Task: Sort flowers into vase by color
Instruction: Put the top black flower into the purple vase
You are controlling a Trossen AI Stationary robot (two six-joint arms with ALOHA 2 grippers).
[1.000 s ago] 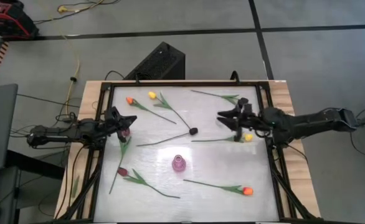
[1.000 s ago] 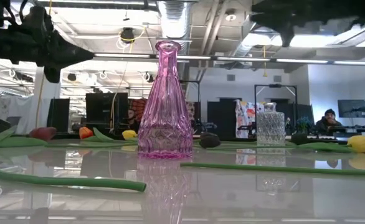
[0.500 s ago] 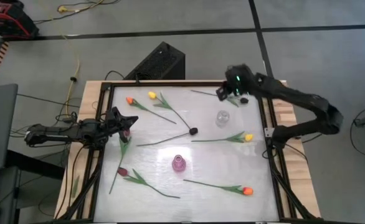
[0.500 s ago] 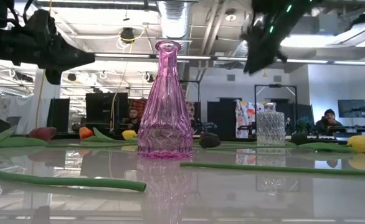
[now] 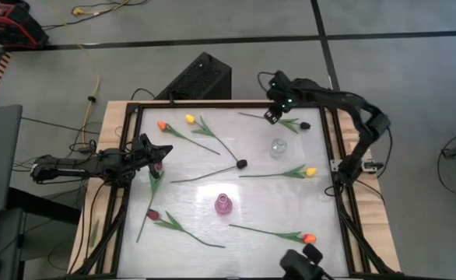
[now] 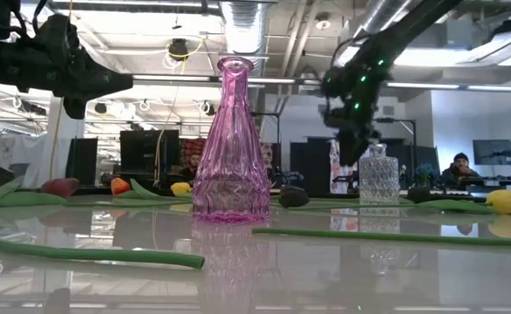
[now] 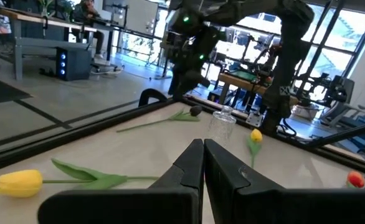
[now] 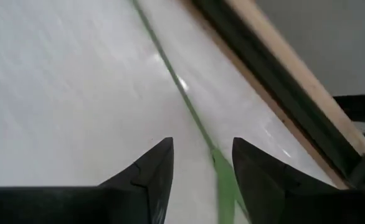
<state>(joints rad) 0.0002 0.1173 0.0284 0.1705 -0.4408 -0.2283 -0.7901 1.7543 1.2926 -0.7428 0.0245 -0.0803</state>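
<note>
Several tulips lie flat on the white table (image 5: 251,194). A dark-headed one (image 5: 304,124) lies at the far right, its thin green stem (image 8: 192,115) running toward the far edge. My right gripper (image 5: 273,115) hangs open above that stem, pointing steeply down, with nothing between its fingers (image 8: 201,163). The pink vase (image 5: 223,204) stands near the middle and a clear vase (image 5: 278,146) right of centre. My left gripper (image 5: 155,152) waits shut and level at the left edge, beside a maroon tulip (image 5: 156,166).
Other tulips: orange (image 5: 162,124) and yellow (image 5: 189,119) far left, a dark head (image 5: 242,163) mid-table, yellow (image 5: 311,172) right, orange (image 5: 310,239) near right, maroon (image 5: 152,214) near left. A black frame (image 5: 331,132) rims the table. A dark object (image 5: 302,263) shows at the near edge.
My right gripper has swung from over the clear vase toward the table's far edge and tipped from level to pointing steeply down, ending above the far-right flower's stem. A dark object has come into view at the near edge.
</note>
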